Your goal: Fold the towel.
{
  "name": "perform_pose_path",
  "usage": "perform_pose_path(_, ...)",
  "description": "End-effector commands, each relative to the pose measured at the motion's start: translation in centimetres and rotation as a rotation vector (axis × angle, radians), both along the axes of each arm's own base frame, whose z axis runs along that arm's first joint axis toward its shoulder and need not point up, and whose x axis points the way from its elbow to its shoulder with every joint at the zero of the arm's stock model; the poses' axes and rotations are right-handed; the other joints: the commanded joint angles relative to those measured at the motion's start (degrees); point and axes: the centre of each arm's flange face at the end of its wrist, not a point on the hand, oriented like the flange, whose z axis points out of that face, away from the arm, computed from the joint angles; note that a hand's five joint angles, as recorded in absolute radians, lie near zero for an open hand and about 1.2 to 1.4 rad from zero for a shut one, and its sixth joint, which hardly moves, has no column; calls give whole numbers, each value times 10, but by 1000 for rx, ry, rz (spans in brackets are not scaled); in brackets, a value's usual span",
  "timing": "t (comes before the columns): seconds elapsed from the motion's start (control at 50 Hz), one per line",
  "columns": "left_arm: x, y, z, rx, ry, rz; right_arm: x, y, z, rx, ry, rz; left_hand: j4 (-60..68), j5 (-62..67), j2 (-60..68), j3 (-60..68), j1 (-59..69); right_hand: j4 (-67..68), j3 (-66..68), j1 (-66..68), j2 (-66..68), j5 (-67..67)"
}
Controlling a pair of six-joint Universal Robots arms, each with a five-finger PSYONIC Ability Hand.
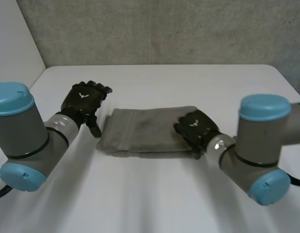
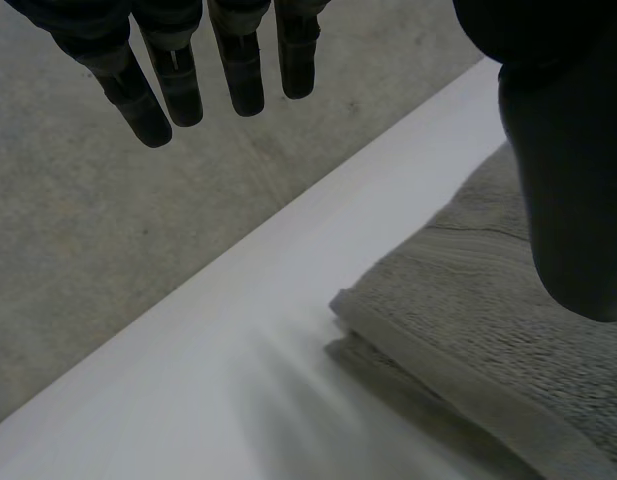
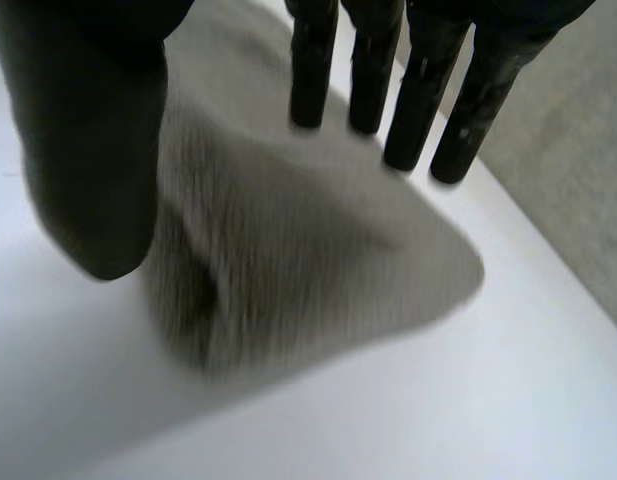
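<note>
A grey towel (image 1: 140, 131) lies folded into a long strip in the middle of the white table (image 1: 154, 194). My left hand (image 1: 84, 99) hovers open just off the towel's left end, touching nothing. In the left wrist view its fingers (image 2: 178, 80) are straight and spread above the table's far edge, and the folded towel edge (image 2: 488, 330) lies beside the thumb. My right hand (image 1: 196, 127) is over the towel's right end. In the right wrist view its fingers (image 3: 418, 90) are straight and apart from the thumb, with the towel's corner (image 3: 308, 250) lying loose below the palm.
A grey textured wall (image 1: 164, 29) stands behind the table's far edge. A white panel (image 1: 13, 43) closes off the back left. Both arms reach in over the table from its left and right sides.
</note>
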Motion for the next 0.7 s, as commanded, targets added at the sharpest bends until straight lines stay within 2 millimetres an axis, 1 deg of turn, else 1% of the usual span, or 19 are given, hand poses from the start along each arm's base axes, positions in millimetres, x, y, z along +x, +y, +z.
perform_pose_path(0.02, -6, 5, -8, 11, -6, -22, -25, -17, -19, -21, -15, -47, -47, -122, -42, -36, -44, 221, 221, 215, 219, 214)
perform_pose_path(0.06, -7, 5, -10, 16, -8, -24, -26, -18, -23, -12, -10, -53, -47, -122, -42, -36, -44, 328, 328, 322, 326, 321)
perform_pose_path(0.08, -7, 5, -10, 16, -8, -24, -26, -18, -24, -12, -10, -53, -47, -122, -42, -36, -44, 329, 329, 323, 327, 321)
perform_pose_path(0.12, -7, 6, -12, 20, -10, -24, -28, -20, -24, -12, -7, -65, -45, -121, -41, -35, -43, 491, 490, 485, 489, 483)
perform_pose_path(0.24, -6, 6, -11, 20, -10, -22, -44, -31, -13, -34, -10, -127, -47, -122, -42, -36, -44, 492, 491, 486, 489, 484)
perform_pose_path(0.28, -6, 6, -8, 12, -7, -19, -54, -31, 10, -79, -11, -154, -47, -122, -42, -36, -44, 492, 491, 486, 489, 484)
perform_pose_path(0.3, -6, 6, -8, 12, -7, -19, -54, -31, 10, -79, -11, -154, -47, -122, -42, -36, -44, 492, 491, 486, 489, 484)
perform_pose_path(0.34, -6, 6, -6, 8, -4, -19, -61, -32, 28, -109, 22, -160, -48, -124, -44, -38, -46, 492, 491, 486, 489, 484)
perform_pose_path(0.46, -6, 5, -1, -8, 4, -17, -51, -38, 49, -184, 79, -108, -48, -124, -44, -38, -46, 492, 491, 486, 489, 484)
perform_pose_path(0.48, -6, 3, 1, -14, 6, -16, -36, -34, 57, -216, 70, -67, -48, -124, -44, -38, -46, 492, 491, 486, 489, 484)
perform_pose_path(0.5, -6, 2, 3, -20, 10, -12, -9, -21, 61, -240, 47, 14, -48, -124, -44, -38, -46, 492, 491, 486, 489, 484)
perform_pose_path(0.52, -6, 2, 3, -21, 10, -12, -9, -20, 61, -241, 46, 14, -48, -124, -44, -38, -46, 492, 491, 486, 489, 484)
perform_pose_path(0.56, -8, 0, 6, -29, 17, -13, 49, 18, 54, -264, 24, 205, -48, -124, -44, -38, -46, 492, 491, 486, 489, 484)
perform_pose_path(0.58, -8, -1, 10, -37, 26, -11, 49, 18, 54, -264, 24, 206, -50, -126, -46, -40, -48, 492, 491, 486, 489, 484)
perform_pose_path(0.6, -9, -3, 14, -46, 43, -9, 70, 34, 46, -256, 23, 273, -50, -126, -46, -40, -48, 492, 491, 486, 489, 484)
perform_pose_path(0.62, -9, -3, 14, -46, 43, -9, 70, 34, 46, -256, 23, 273, -50, -126, -46, -40, -48, 492, 491, 486, 489, 484)
perform_pose_path(0.66, -9, -5, 21, -41, 93, 6, 98, 66, 22, -230, 39, 390, -50, -126, -46, -40, -48, 492, 491, 486, 489, 484)
perform_pose_path(0.68, -9, -5, 21, -41, 93, 6, 98, 66, 22, -230, 39, 391, -50, -126, -46, -40, -48, 492, 491, 486, 489, 484)
perform_pose_path(0.7, -8, -6, 23, -35, 121, 24, 108, 80, 10, -221, 57, 438, -50, -126, -46, -40, -48, 492, 491, 486, 489, 484)
